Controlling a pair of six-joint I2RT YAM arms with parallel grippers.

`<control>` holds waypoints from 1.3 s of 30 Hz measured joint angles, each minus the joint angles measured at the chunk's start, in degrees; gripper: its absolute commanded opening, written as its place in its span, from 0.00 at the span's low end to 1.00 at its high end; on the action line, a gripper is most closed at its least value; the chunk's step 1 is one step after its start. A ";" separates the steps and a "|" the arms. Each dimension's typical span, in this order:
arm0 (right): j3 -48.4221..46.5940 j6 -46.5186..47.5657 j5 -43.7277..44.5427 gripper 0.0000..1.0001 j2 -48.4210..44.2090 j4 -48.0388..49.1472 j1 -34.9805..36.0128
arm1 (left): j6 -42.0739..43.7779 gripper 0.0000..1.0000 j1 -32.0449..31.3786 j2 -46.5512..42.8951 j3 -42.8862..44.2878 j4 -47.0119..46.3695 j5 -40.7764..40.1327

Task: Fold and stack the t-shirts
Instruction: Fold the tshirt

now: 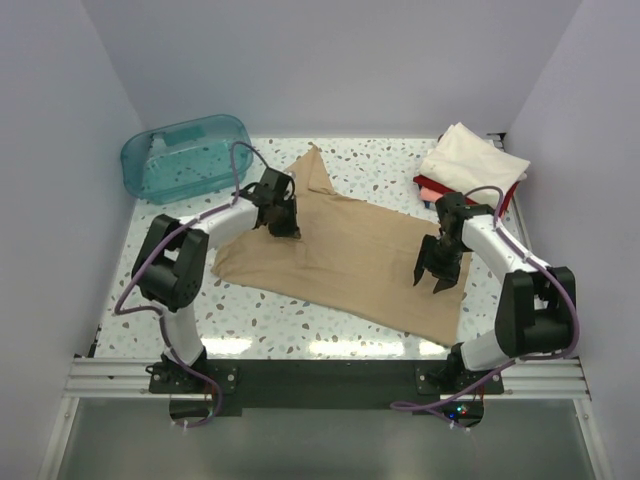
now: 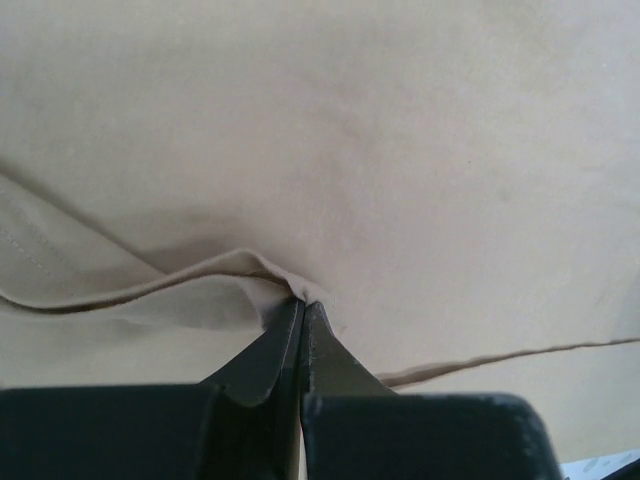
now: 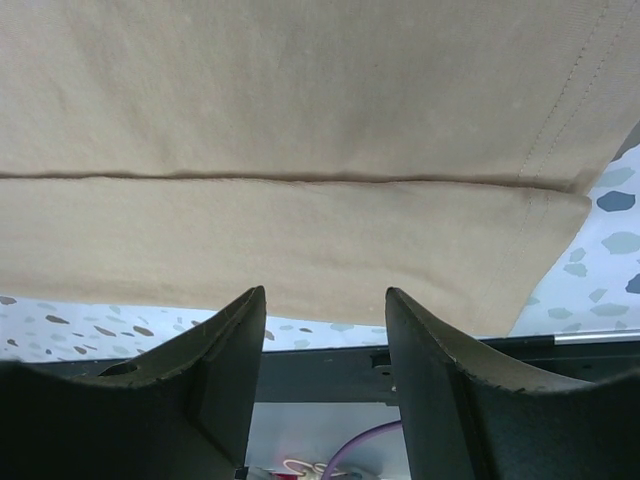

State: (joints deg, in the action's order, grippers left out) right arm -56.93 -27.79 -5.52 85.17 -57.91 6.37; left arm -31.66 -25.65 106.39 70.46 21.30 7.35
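Three views, logged in turn.

Top external. I count one large tan cotton t-shirt (image 1: 350,255) spread out across the middle of the speckled white table (image 1: 290,322), with a pointed corner reaching toward the far side. The left gripper (image 1: 283,228) is down on the shirt's far-left part. The right gripper (image 1: 436,280) hangs over the near-right part, prongs pointing down and parted. One translucent teal plastic tub (image 1: 185,158) sits at the far left, well apart from the cloth. At the far right lies one cream-white folded t-shirt (image 1: 472,160), resting on a red folded t-shirt (image 1: 428,186) of which only an edge shows.

Left wrist. The left gripper (image 2: 302,305) is clenched on a small raised ridge of the tan cotton t-shirt (image 2: 380,150). Both dark fingertips meet, with cloth pinched between them. A hem line runs off to the right.

Right wrist. The right gripper (image 3: 325,295) is released: its two dark fingers (image 3: 225,340) stand apart with nothing between them. Just beyond them lies the shirt's near-right corner in two layers (image 3: 300,100), stitching along its right edge. Speckled table (image 3: 615,240) shows at the right. From this view I cannot tell whether the tips touch the cloth.
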 measured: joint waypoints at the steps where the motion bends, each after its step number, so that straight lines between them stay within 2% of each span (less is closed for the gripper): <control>1: -0.02 0.02 0.00 0.55 0.15 0.00 0.00 | 0.24 0.00 -0.17 0.66 0.74 0.17 0.15; 7: -0.02 0.37 0.00 0.55 1.18 0.00 0.00 | 1.42 0.00 -1.07 3.67 4.20 0.98 1.42; 11: -0.02 0.39 0.00 0.55 1.81 0.04 0.00 | 2.03 0.16 -1.68 5.14 5.99 1.46 2.16; 14: -0.02 0.39 -0.02 0.56 2.12 0.09 0.00 | 2.16 0.35 -1.88 5.55 6.71 1.53 3.39; 22: -0.33 0.44 0.04 0.56 2.32 0.31 0.00 | -0.52 0.56 -1.92 5.09 8.17 0.52 6.86; 23: -0.63 0.46 0.04 0.56 2.32 0.33 0.00 | -0.79 0.61 -1.90 4.57 8.17 0.55 6.99; 26: -1.90 0.48 0.04 0.56 2.32 0.46 0.00 | -1.53 0.66 -1.66 1.64 8.09 0.26 7.52; 33: -3.06 0.63 -0.17 0.56 2.32 1.77 0.00 | -2.23 0.71 3.02 -10.80 -1.11 -5.07 9.14; 39: -2.51 0.96 -1.64 0.56 3.76 4.59 0.00 | -1.73 0.71 10.64 -11.02 -8.74 -6.32 7.69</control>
State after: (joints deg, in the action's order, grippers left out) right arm -59.44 -26.83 -7.16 88.92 -53.32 6.37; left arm -33.39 -15.00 95.37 61.71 14.98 15.05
